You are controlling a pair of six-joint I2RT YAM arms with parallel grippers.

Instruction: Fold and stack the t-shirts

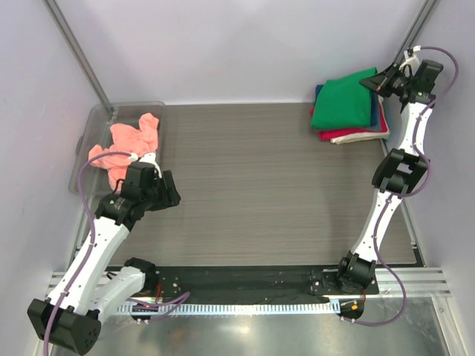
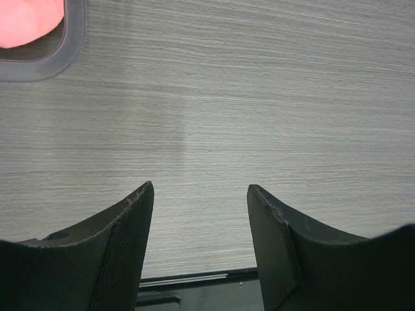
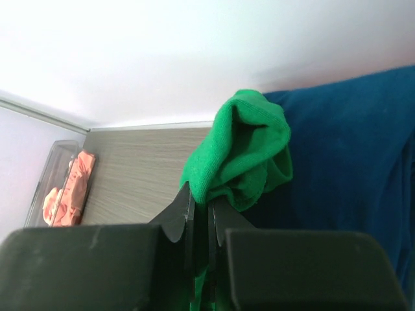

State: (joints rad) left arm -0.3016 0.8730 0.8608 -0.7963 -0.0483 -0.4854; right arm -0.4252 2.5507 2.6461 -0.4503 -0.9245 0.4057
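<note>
Right gripper (image 3: 201, 202) is pressed together on a fold of the green t-shirt (image 1: 343, 100), thin pinch with cloth bunched up above the fingertips. Left gripper (image 2: 201, 189) is spread, nothing between its fingers, only bare table (image 1: 260, 170) under it.

Landmark = the stack (image 1: 349, 126) at the far right corner.
- Green tee lies folded on top of the stack, over the navy tee (image 3: 350, 162), the red tee (image 1: 326, 135) and the cream tee (image 1: 358, 138).
- The pinch is at the stack's far right corner. The wrist comes in from the right, so the green tee spreads left and toward the bases from the fingers.
- Green tee sits skewed against the layers below, with red and cream showing along the stack's near edge.
- Salmon-pink t-shirt (image 1: 130, 141) is well left of the stack, across the table, crumpled in the clear bin (image 1: 83, 169). No usable long axis yet.
- Left gripper is also well left of the stack, far closer to the pink tee than the right one is.

My read: placing the green tee is nearly done. The right arm needs to let go and back out to the right, away from the stack, without dragging the corner. The pink tee is a job for the left arm, lying just far-left of its fingers.

Risk: cloth snagging on a finger pad and pulling the top layer off square.
</note>
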